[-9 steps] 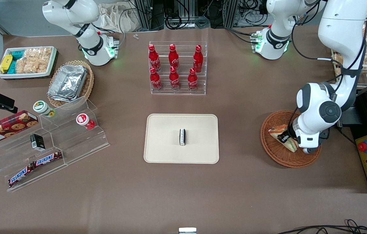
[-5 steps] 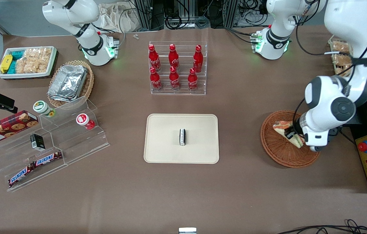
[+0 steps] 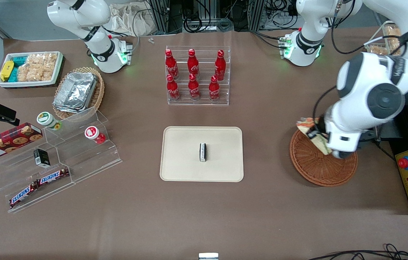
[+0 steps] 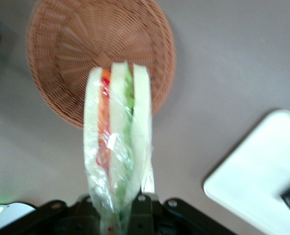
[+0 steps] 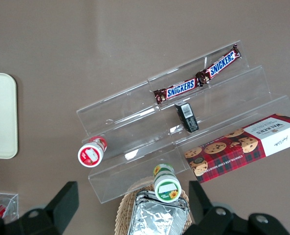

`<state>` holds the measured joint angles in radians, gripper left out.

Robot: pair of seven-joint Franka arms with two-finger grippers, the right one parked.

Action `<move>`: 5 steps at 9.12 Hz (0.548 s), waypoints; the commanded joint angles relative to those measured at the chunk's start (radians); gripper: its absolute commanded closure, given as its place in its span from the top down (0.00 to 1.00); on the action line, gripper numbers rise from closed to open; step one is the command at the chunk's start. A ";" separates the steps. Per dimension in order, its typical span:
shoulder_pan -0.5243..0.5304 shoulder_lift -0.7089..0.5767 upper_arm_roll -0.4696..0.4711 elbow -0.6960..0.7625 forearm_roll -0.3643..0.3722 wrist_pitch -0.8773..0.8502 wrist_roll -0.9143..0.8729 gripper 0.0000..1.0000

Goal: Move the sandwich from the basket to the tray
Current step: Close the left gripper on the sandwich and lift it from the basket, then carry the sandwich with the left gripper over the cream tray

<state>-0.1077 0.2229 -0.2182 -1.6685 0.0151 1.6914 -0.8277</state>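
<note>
Pick is done, carry and drop are left: the gripper (image 3: 318, 140) has its jaws clamped on the sandwich (image 3: 310, 134), holding it by one end so the wedge sticks out from the jaws, bread slices and the orange, red and green filling edge-on in the left wrist view, clear wrap crinkled around it. The sandwich (image 4: 116, 147) hangs in the air above the basket (image 3: 322, 164), clear of the weave, roughly over the basket rim on the tray's side; in the wrist view the basket (image 4: 66, 54) looks empty under it. The tray (image 3: 178, 159) sits in the middle of the worktop, well apart from the basket, with bare brown worktop between them; a corner of the tray (image 4: 242, 171) already shows in the wrist view. A small black-and-white block (image 3: 202, 152) lies in the middle of the tray, so the sandwich probably has to land on the open cream surface to either side of it, plenty of room there. Judged progress: grasp and lift complete, roughly the first half; still to do are the sideways move toward the parked arm's end, lowering onto the tray, opening the jaws and backing off. Grip looks a bit slim, only the wrapped end pinched, so a swing or slip on the way is possible
</note>
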 commanded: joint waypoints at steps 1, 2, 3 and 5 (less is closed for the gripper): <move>-0.009 0.067 -0.167 0.036 0.009 0.022 0.004 0.00; -0.038 0.113 -0.211 0.038 0.038 0.092 0.002 0.00; -0.123 0.168 -0.214 0.038 0.095 0.150 -0.011 0.00; -0.217 0.281 -0.214 0.033 0.155 0.308 -0.001 0.00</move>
<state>-0.2897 0.4308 -0.4378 -1.6689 0.1344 1.9445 -0.8375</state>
